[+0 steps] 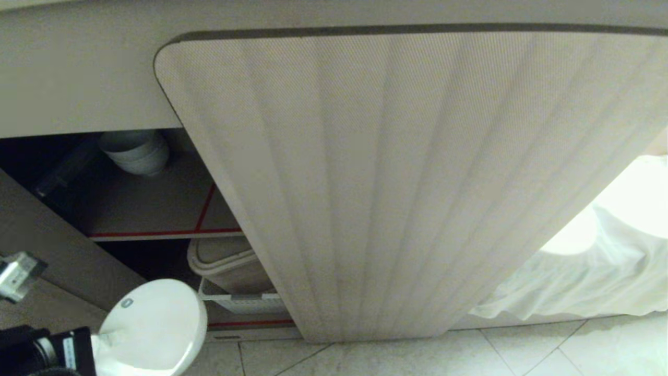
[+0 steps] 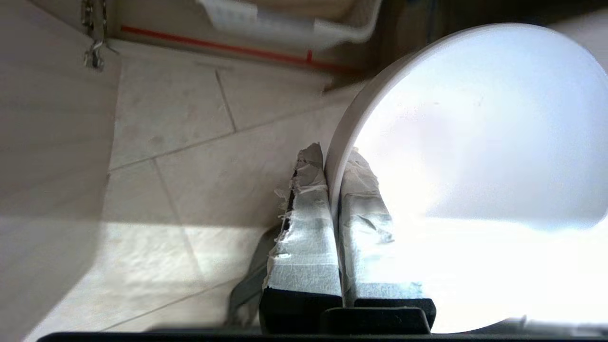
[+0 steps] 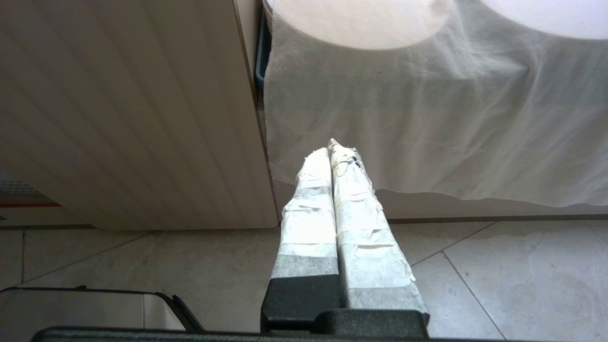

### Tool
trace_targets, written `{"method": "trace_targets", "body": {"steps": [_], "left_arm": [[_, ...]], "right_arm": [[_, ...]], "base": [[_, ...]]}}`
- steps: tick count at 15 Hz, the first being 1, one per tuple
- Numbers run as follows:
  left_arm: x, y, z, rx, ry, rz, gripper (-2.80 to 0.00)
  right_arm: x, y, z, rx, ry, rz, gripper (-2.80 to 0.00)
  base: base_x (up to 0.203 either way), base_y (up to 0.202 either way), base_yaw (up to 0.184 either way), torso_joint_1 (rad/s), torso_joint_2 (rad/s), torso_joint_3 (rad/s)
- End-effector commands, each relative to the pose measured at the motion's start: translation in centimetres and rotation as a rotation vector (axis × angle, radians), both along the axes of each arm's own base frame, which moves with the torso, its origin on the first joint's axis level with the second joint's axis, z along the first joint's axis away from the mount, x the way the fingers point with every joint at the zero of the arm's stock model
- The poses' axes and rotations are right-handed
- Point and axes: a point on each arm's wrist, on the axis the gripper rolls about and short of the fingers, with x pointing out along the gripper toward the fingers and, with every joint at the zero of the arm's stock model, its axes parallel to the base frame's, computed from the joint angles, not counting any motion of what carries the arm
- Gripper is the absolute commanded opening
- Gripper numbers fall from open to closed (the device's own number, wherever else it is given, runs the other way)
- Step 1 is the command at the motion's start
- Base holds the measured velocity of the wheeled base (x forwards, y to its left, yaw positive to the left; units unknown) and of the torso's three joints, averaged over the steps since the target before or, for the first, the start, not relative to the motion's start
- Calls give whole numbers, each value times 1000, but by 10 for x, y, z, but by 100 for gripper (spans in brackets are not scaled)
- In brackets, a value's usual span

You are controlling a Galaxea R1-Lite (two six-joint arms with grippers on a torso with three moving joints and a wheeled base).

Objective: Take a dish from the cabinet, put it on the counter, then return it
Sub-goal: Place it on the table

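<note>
While your head view catches only the bowl (image 1: 156, 326) low at the left, outside the open cabinet (image 1: 156, 209), the left wrist view gives you the grip itself: the left gripper (image 2: 332, 166) is clamped on the bowl's rim, one taped finger (image 2: 304, 213) outside the wall and one inside, above the floor tiles (image 2: 190, 142). Stacked bowls (image 1: 136, 151) on the upper shelf appear only from the head. Your right gripper (image 3: 335, 152) hangs with fingers pressed together, empty, near a white cloth (image 3: 427, 118).
</note>
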Motion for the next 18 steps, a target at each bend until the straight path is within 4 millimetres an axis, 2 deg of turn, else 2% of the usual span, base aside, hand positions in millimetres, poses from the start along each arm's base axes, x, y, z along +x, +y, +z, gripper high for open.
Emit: {"method": "trace_targets", "body": {"steps": [1,6,18], "left_arm": [[-19,3,3,-3,-44,-28,-280],[-45,8,2,56,-49,-103,-280],[-61,12,-6,78,-43,-128,-280]], "right_arm": [[0,0,0,0,0,0,-280],[0,0,0,0,0,0,-280],[0,0,0,0,0,0,-280]], "base": [[0,0,0,0,0,0],[0,0,0,0,0,0],[0,0,0,0,0,0]]}}
